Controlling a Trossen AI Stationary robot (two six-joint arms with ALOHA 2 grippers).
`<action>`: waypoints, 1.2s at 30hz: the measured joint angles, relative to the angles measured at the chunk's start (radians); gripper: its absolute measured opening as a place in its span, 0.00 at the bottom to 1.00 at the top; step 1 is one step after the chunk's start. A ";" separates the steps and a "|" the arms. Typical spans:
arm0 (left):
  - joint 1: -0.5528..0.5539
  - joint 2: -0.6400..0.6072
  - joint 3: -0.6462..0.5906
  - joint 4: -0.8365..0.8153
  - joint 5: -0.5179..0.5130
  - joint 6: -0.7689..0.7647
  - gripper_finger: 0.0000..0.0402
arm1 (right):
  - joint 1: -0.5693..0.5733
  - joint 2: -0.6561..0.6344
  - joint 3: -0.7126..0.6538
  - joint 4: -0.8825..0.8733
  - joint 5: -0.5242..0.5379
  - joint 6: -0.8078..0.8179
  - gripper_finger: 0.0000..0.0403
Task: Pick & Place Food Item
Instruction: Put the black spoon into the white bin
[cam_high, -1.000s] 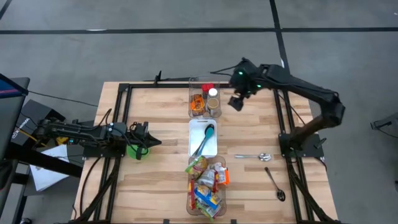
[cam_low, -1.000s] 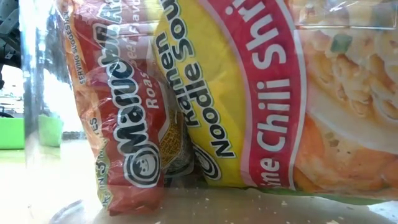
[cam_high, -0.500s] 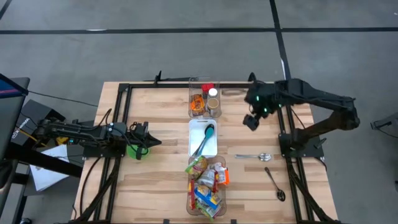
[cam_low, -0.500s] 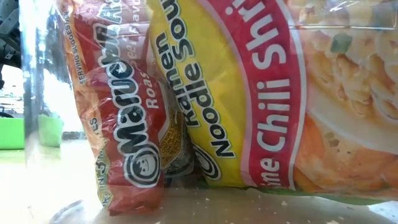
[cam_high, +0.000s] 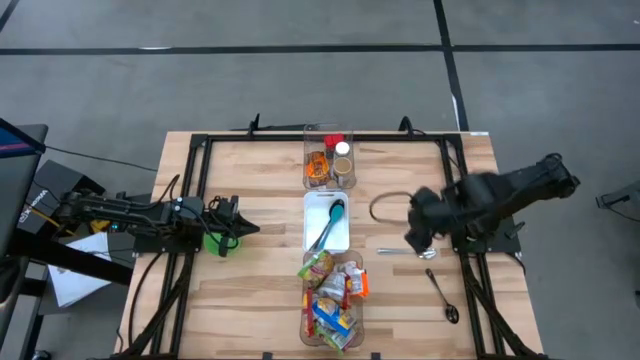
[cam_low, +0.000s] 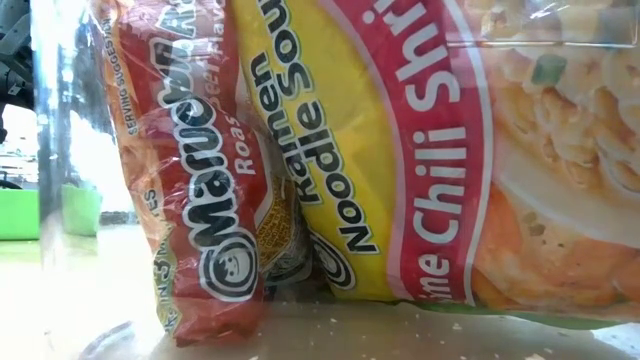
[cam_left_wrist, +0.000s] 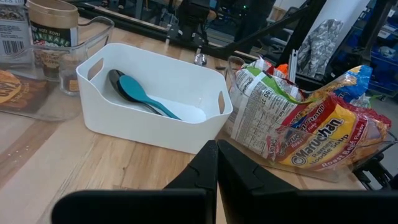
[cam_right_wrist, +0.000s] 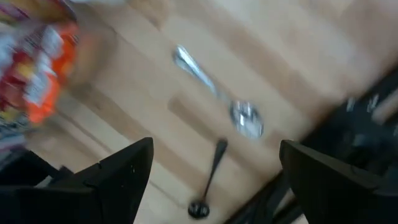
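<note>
Now the right gripper (cam_high: 418, 238) is seen wide open and empty above the spoons (cam_high: 405, 251). Food packets (cam_high: 330, 292) are heaped in the near bin, to its left. The left gripper (cam_high: 250, 229), shut, is parked about as near.

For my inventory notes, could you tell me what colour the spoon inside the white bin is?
Teal; the spoon shows best in the left wrist view.

Two loose spoons (cam_high: 405, 251) (cam_high: 442, 296), one white tub (cam_high: 326, 222), two clear bins (cam_high: 329, 158) (cam_high: 331, 298), two arms (cam_high: 130, 216) (cam_high: 495, 198), one worktop (cam_high: 260, 190).
</note>
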 joint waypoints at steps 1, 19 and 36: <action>0.000 0.000 0.000 0.000 0.000 0.000 0.00 | 0.033 0.000 -0.026 0.001 -0.013 0.055 0.85; 0.000 0.000 0.000 0.000 0.000 0.000 0.00 | 0.485 0.012 -0.455 0.444 -0.201 0.706 0.79; 0.000 0.000 0.000 0.000 0.000 0.000 0.00 | 0.578 0.012 -0.721 0.763 -0.299 0.804 0.77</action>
